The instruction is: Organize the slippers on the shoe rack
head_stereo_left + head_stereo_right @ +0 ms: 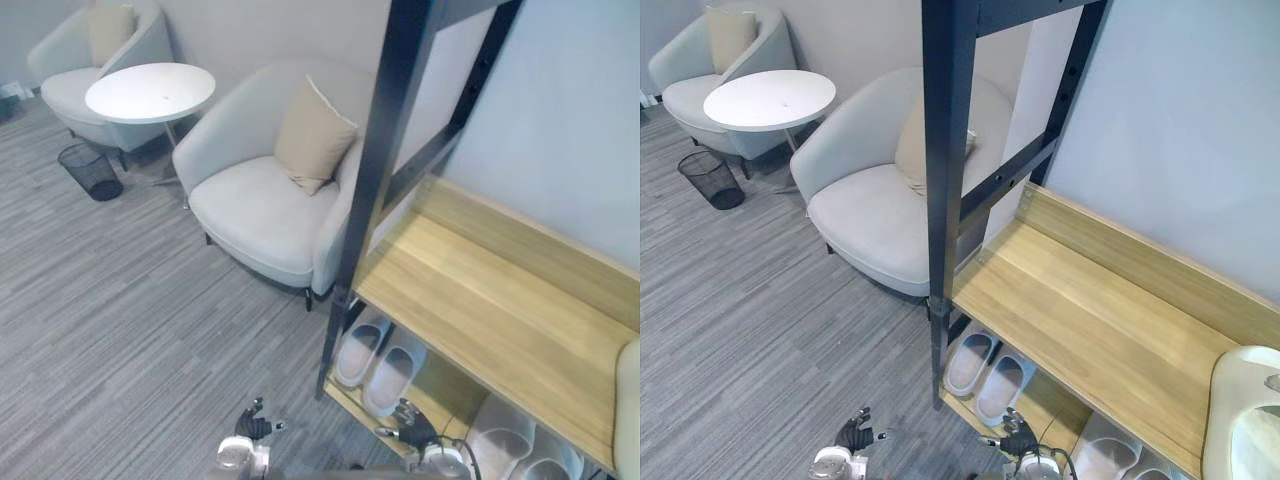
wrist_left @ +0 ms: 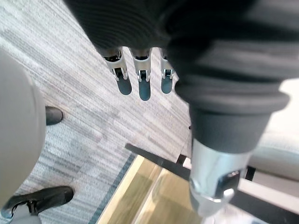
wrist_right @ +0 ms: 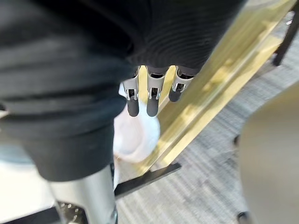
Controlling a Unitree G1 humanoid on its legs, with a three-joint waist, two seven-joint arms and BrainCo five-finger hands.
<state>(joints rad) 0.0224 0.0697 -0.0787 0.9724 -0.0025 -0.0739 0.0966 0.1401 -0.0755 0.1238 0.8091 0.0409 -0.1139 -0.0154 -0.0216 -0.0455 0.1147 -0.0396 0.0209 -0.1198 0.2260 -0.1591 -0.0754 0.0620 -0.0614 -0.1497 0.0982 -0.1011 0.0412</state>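
Nearest, low down: left hand (image 1: 255, 426) and right hand (image 1: 410, 428), fingers straight, nothing held. Just past the right hand, on the bottom shelf of the rack (image 1: 500, 300): white slippers (image 1: 395, 372) in two pairs, side by side. On the top shelf, at its right end: perhaps another slipper (image 1: 1240, 420), cut off by the edge. Beyond: armchair (image 1: 260, 210) with cushion (image 1: 312, 135), round table (image 1: 150, 92), bin (image 1: 90, 170).

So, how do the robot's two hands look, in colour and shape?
They look alike. The left hand and the right hand each have slim silver fingers ending in rounded dark tips, and a dark ribbed cover wraps the back of the hand and the wrist.
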